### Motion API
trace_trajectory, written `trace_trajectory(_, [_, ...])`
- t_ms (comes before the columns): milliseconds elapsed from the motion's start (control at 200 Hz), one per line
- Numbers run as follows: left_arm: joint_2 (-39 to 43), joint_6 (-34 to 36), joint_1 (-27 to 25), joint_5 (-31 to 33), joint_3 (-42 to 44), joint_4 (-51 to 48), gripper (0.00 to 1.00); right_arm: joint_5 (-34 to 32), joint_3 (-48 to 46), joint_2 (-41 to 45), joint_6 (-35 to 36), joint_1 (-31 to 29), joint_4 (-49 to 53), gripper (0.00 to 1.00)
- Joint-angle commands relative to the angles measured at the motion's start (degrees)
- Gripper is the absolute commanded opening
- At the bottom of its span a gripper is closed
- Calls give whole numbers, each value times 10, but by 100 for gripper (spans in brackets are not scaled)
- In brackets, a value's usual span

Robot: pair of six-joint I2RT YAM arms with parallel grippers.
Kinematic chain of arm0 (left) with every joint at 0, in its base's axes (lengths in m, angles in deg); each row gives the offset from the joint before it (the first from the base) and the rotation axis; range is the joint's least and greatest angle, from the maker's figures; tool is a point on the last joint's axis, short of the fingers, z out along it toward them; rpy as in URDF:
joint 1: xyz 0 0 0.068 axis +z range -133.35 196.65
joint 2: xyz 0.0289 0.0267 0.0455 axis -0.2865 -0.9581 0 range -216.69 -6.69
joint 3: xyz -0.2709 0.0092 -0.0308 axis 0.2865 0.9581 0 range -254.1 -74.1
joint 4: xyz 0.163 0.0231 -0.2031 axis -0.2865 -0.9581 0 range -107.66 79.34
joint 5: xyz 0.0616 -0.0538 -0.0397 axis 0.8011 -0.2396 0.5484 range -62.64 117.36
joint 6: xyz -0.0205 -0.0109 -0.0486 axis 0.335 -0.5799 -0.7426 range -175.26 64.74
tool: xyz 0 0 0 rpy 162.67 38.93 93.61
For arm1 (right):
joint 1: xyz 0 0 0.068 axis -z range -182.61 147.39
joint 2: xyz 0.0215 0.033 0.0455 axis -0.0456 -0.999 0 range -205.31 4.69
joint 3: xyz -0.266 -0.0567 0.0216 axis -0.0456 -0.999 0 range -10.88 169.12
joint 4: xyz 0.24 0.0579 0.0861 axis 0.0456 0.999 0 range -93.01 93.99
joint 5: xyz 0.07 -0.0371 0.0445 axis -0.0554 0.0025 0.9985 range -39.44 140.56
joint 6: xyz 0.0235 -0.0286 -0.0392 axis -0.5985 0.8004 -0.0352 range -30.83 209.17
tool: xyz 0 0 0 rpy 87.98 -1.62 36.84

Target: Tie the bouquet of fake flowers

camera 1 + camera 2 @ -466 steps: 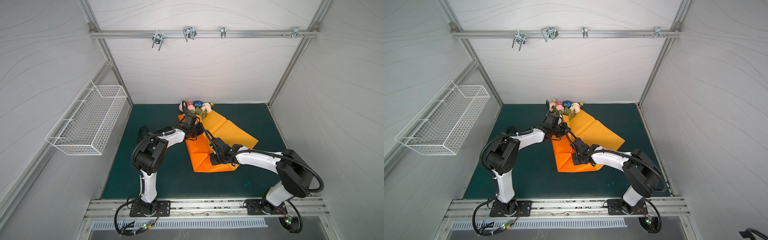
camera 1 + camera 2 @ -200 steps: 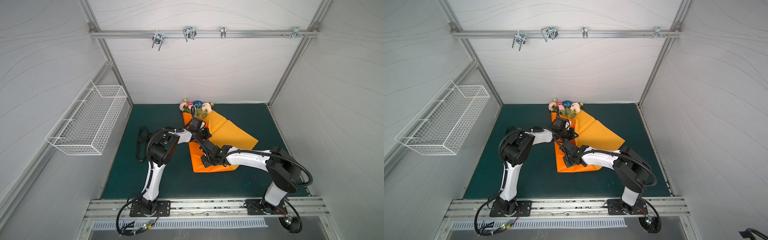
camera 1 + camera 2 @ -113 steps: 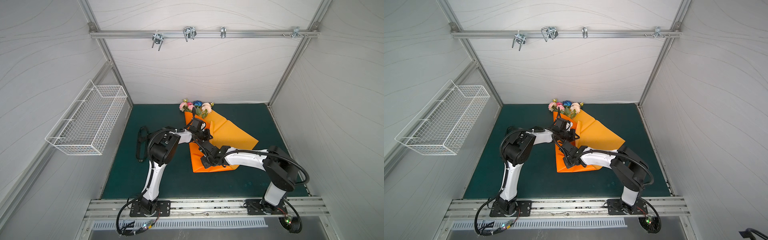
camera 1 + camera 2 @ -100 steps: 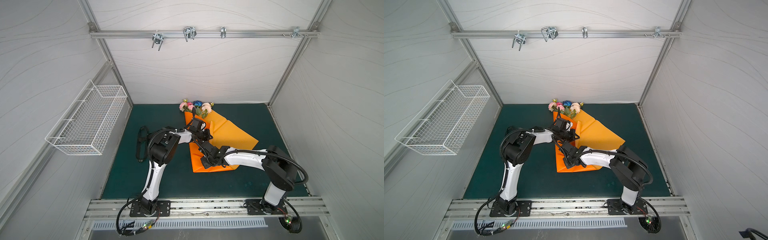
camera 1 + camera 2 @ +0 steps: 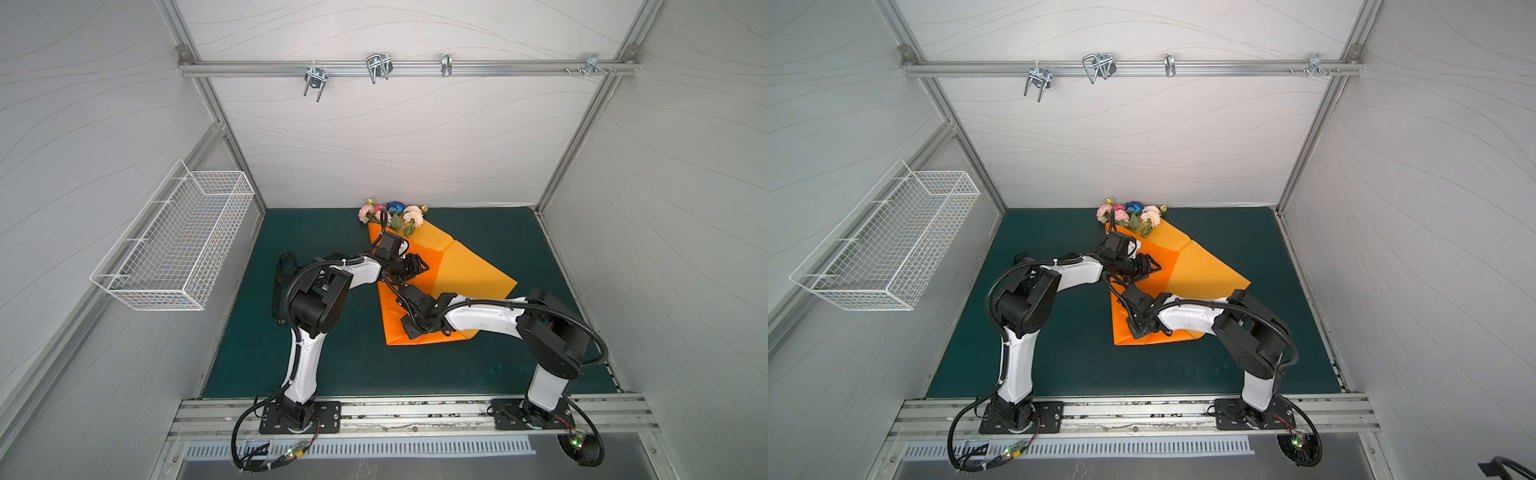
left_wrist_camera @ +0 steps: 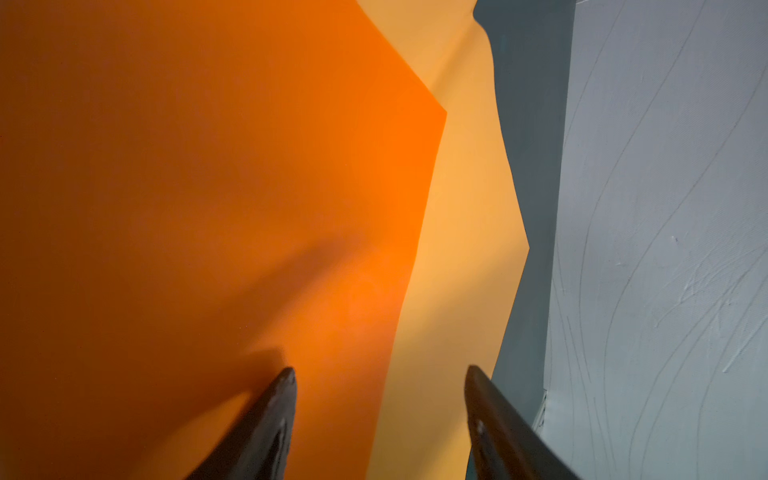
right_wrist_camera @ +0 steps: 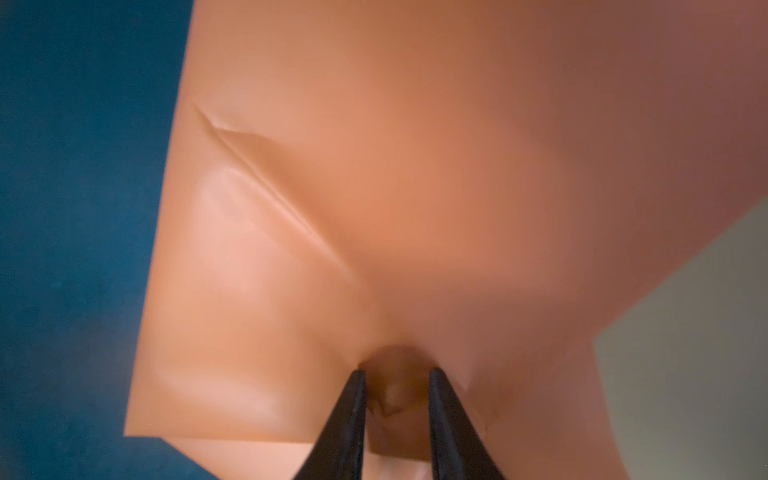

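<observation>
The bouquet of fake flowers (image 5: 392, 212) (image 5: 1133, 212) lies at the back of the green mat, pink, peach and blue heads showing. Its stems are hidden inside the folded orange paper sheet (image 5: 461, 266) (image 5: 1200, 266) (image 6: 208, 187) (image 7: 415, 187). My left gripper (image 5: 419, 266) (image 5: 1152, 266) (image 6: 380, 370) hovers open over the paper's upper fold, nothing between its fingers. My right gripper (image 5: 405, 294) (image 5: 1126, 294) (image 7: 395, 371) sits just in front of it, shut on a bunched pinch of the orange paper; I cannot tell whether stems are inside that pinch.
A black printed ribbon (image 5: 277, 291) lies on the mat left of the paper, partly behind the left arm. A white wire basket (image 5: 174, 249) hangs on the left wall. A metal rail with hooks (image 5: 378, 68) crosses the back wall.
My left gripper has opened in the last half second and holds nothing now. The right gripper has kept its pinch on the paper and moved left and down.
</observation>
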Motion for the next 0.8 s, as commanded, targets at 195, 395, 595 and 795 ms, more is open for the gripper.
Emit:
trace_trajectory(195, [177,56,40,214,75,-110,61,13,9,-6,-3,5,17,29])
trace_trajectory(395, [166,90,45,270,80,-142,65,19,11,-8,0,6,16,29])
trace_trajectory(595, [104,108,45,279,29,-166,67,21,17,-9,6,6,18,28])
trace_trajectory(795, [74,109,47,326,11,-200,63,22,29,-9,16,7,23,30])
